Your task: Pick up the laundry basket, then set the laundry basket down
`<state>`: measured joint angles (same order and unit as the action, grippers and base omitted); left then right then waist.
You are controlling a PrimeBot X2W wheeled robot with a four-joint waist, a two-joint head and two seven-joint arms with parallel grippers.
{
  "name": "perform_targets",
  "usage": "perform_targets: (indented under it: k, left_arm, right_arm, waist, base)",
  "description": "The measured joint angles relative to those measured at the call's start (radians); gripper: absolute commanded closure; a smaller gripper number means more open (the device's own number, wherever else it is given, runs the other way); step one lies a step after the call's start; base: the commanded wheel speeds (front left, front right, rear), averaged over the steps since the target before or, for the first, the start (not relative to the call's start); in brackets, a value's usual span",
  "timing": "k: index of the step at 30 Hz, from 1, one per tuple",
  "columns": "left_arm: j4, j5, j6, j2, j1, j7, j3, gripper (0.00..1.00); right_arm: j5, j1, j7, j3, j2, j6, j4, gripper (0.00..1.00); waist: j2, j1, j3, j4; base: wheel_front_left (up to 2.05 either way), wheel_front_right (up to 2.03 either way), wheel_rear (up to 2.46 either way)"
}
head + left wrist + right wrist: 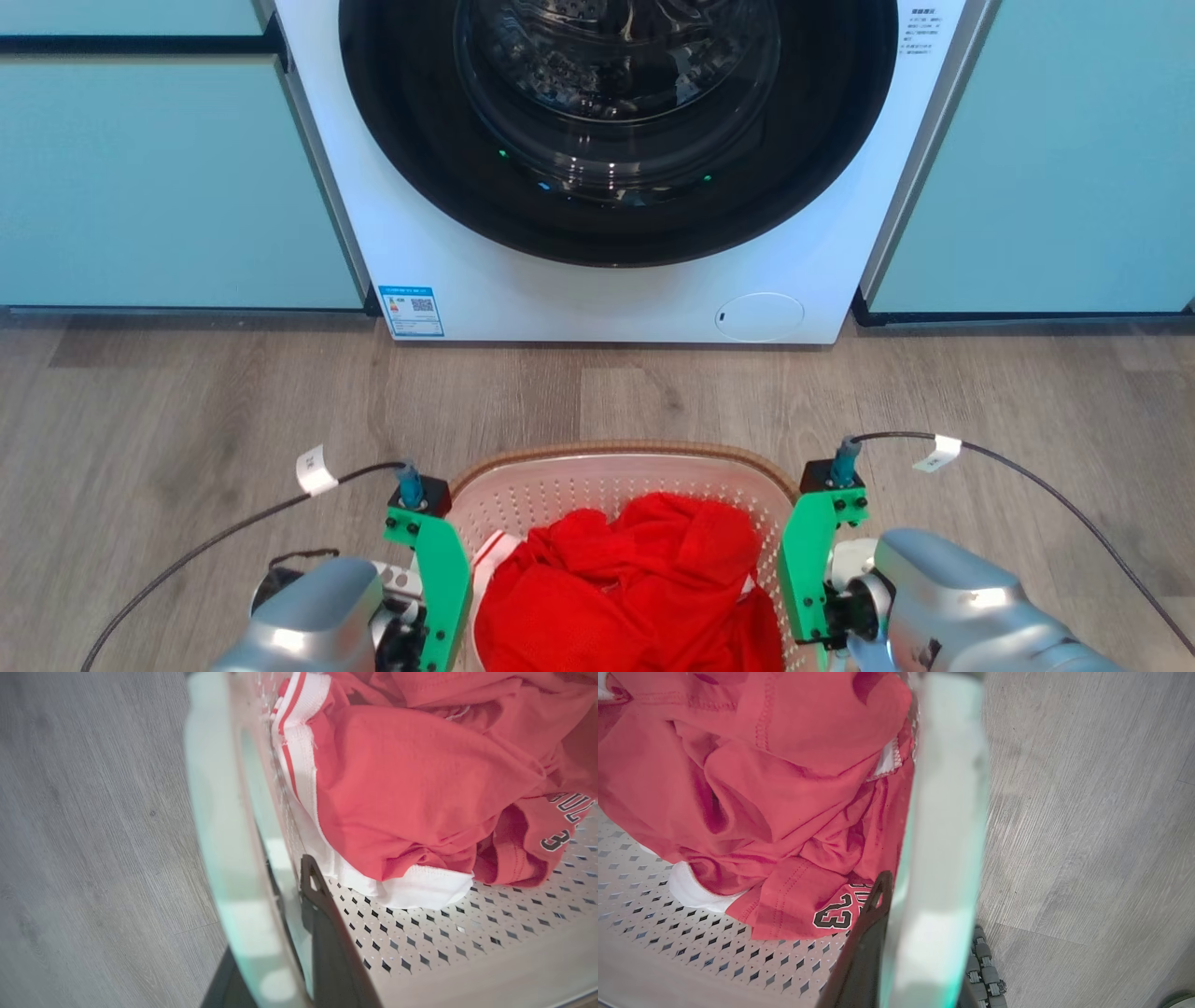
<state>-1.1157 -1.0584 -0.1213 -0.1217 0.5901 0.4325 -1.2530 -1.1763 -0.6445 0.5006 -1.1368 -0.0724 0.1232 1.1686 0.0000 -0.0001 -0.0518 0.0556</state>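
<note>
Left gripper (pixel 273 952) and right gripper (pixel 924 952) pinch the basket (pixel 597 455) at bottom centre; an uneven lift could tip it.

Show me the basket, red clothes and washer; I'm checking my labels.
basket (pixel 607 451): head view, far brown rim.
red clothes (pixel 635 579): head view, middle of the pile.
washer (pixel 579 301): head view, white panel below the door.
</note>
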Motion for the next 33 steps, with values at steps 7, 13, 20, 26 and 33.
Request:
perform_targets:
  k: [7, 13, 20, 26, 33]
  left_arm:
    - [0.002, -0.009, 0.0, 0.0, -0.003, 0.013, -0.008, 1.0]
    - [0.002, -0.017, 0.0, -0.001, -0.018, 0.016, -0.012, 1.0]
    - [0.0, -0.02, 0.0, 0.0, -0.018, 0.02, -0.016, 1.0]
    - [0.0, -0.026, 0.0, 0.0, -0.018, 0.024, -0.024, 1.0]
    - [-0.003, -0.026, 0.0, 0.001, -0.018, 0.024, -0.026, 1.0]
  right_arm:
    - [-0.02, 0.0, -0.001, -0.023, 0.0, 0.0, 0.005, 1.0]
    - [-0.034, 0.0, -0.003, -0.038, 0.0, 0.0, 0.007, 1.0]
    - [-0.041, 0.0, -0.018, -0.059, 0.0, 0.0, 0.01, 1.0]
    - [-0.05, -0.001, -0.018, -0.068, 0.001, 0.0, 0.012, 1.0]
    - [-0.066, -0.002, -0.021, -0.083, 0.001, 0.0, 0.015, 1.0]
  waist:
    - [0.0, 0.0, 0.0, 0.004]
    - [0.0, 0.0001, 0.002, 0.004]
    - [0.0, 0.0001, 0.004, 0.005]
    - [0.0, 0.0001, 0.001, 0.004]
    - [0.0, 0.0001, 0.001, 0.007]
  base:
    - [0.0, 0.0, 0.0]
    - [0.0, 0.0, 0.0]
    - [0.0, 0.0, 0.0]
    - [0.0, 0.0, 0.0]
    - [0.0, 0.0, 0.0]
